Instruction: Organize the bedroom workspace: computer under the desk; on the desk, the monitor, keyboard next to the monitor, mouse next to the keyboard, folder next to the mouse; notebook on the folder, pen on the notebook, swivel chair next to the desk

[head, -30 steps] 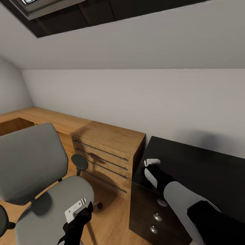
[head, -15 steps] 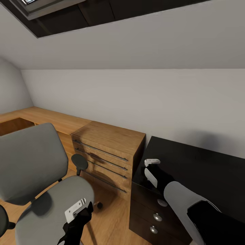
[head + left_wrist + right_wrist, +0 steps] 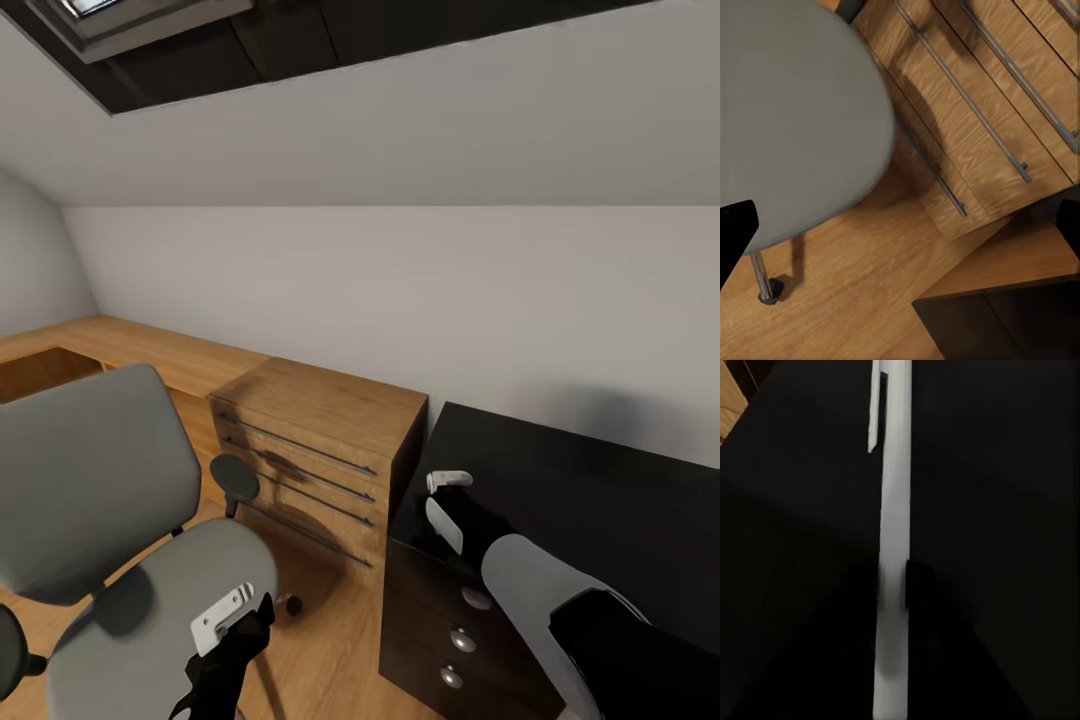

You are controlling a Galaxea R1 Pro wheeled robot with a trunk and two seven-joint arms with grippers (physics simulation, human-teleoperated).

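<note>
Right gripper (image 3: 447, 482) sat over the black bench (image 3: 600, 500) at lower right of the head view, clenched on the white pen (image 3: 894, 532), which ran lengthwise between its jaws; probably carried for later stacking. Left gripper (image 3: 225, 615) hovered at lower left over the swivel chair (image 3: 110, 500) seat; whether clenched or released, cannot tell. Wood cabinet (image 3: 320, 440) stood between chair and bench.
</note>
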